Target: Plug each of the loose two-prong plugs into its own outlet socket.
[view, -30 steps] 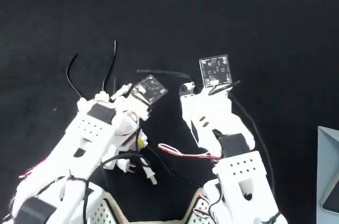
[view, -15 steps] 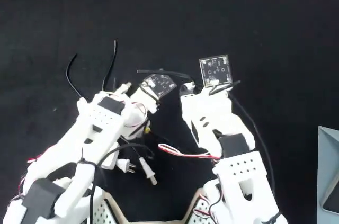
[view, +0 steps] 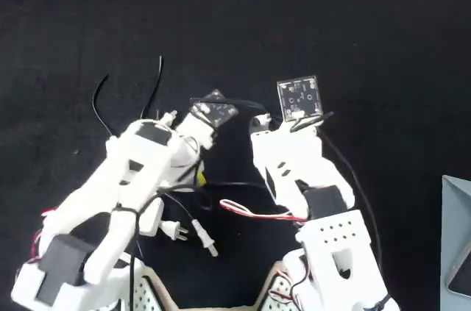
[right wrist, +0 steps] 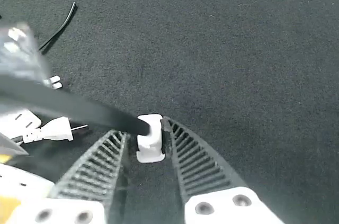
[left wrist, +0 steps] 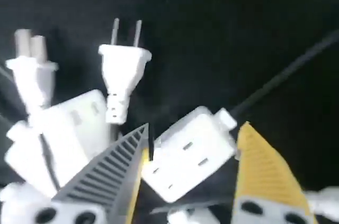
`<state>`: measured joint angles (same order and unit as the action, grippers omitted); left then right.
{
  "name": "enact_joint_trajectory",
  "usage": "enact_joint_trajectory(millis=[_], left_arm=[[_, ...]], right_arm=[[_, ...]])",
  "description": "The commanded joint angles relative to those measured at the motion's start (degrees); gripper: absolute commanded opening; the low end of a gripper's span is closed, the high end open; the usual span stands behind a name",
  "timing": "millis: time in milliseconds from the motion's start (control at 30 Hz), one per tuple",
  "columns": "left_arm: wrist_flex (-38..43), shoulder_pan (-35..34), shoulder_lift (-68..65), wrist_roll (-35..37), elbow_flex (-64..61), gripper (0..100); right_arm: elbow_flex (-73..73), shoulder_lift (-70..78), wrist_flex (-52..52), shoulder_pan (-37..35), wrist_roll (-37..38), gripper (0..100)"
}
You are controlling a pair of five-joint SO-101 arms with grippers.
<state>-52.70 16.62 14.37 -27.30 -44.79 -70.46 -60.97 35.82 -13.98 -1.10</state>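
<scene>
- Black cloth point(view: 383, 39) covers the table beneath both arms.
- White socket block point(left wrist: 185, 155), slots facing the camera, sits between the grey and yellow fingers of the left gripper point(left wrist: 196, 128). A black cord point(left wrist: 280, 75) leaves the block.
- Plug A point(left wrist: 124, 68) and plug B point(left wrist: 32, 70), both white, lie loose on the cloth near the block. Neither touches it, and their prongs point away from it.
- Right gripper point(right wrist: 145, 128), beside the arm that is at the block, is clenched on a small white cord end point(right wrist: 150, 147).
</scene>
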Motion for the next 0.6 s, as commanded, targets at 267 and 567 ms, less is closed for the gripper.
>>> enact_joint_trajectory(millis=[267,567], left_arm=[[-7.6,-4.3,2.3,-17.8,4.6,29],[-3.1,-4.9,-10.4,-20.0,7.1,29]], right_arm=[[0.2,-0.4,-0.8,0.7,0.6,1.2],[0.2,-0.4,-0.8,0.7,0.6,1.2]])
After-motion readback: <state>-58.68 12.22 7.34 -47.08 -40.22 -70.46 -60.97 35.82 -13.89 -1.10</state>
